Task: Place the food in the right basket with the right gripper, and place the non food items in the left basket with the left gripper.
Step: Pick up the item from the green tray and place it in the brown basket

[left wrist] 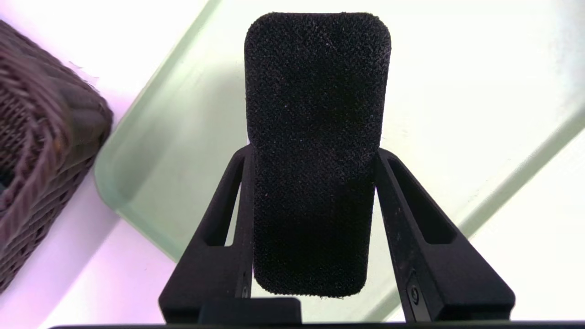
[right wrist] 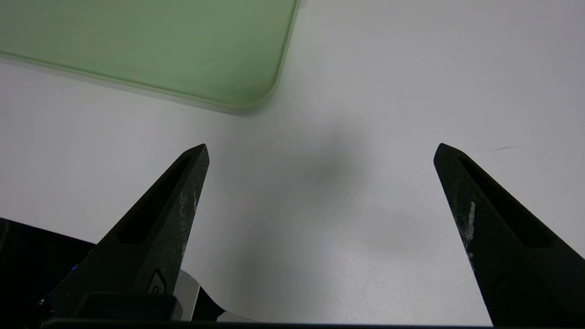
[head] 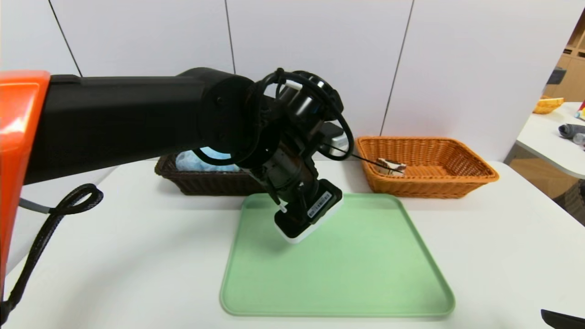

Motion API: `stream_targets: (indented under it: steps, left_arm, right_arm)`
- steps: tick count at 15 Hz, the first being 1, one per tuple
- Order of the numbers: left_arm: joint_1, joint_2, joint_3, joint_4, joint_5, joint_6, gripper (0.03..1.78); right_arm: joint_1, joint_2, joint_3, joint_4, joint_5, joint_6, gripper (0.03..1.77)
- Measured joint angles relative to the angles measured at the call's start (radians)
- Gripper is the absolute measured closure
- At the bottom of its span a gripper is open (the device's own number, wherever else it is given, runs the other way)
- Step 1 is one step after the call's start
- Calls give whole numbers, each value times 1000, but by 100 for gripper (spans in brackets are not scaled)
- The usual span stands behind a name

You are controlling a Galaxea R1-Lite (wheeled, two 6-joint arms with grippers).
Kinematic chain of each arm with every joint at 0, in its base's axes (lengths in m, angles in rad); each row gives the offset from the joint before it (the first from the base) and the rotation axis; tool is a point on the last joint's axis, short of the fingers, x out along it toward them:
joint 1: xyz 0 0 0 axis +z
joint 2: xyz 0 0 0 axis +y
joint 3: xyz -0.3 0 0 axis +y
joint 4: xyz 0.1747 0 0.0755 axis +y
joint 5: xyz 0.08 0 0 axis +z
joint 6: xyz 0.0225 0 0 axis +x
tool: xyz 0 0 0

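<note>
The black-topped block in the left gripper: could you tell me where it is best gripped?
Across its two long sides near the middle, coming down onto its black face, as the left gripper holds it now. The block is a narrow rounded rectangle, so its straight parallel flanks fit between the fingers.

The black-topped block (head: 311,212) hangs tilted above the far edge of the tray. The blue pouf (head: 201,161) lies in the dark brown basket (head: 201,183), far left; the cake slice (head: 391,166) sits in the orange basket (head: 425,167), far right.
</note>
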Motion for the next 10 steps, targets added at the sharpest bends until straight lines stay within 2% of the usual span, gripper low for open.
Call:
stream_targets:
  steps: [7, 10]
  left_arm:
    - [-11, -25, 0, -16, 9, -12, 98]
    - [-2, -27, -6, -99, 53, -106, 98]
  right_arm:
    - [0, -24, 10, 1, 0, 0, 10]
    - [-1, -32, 16, 2, 0, -1, 10]
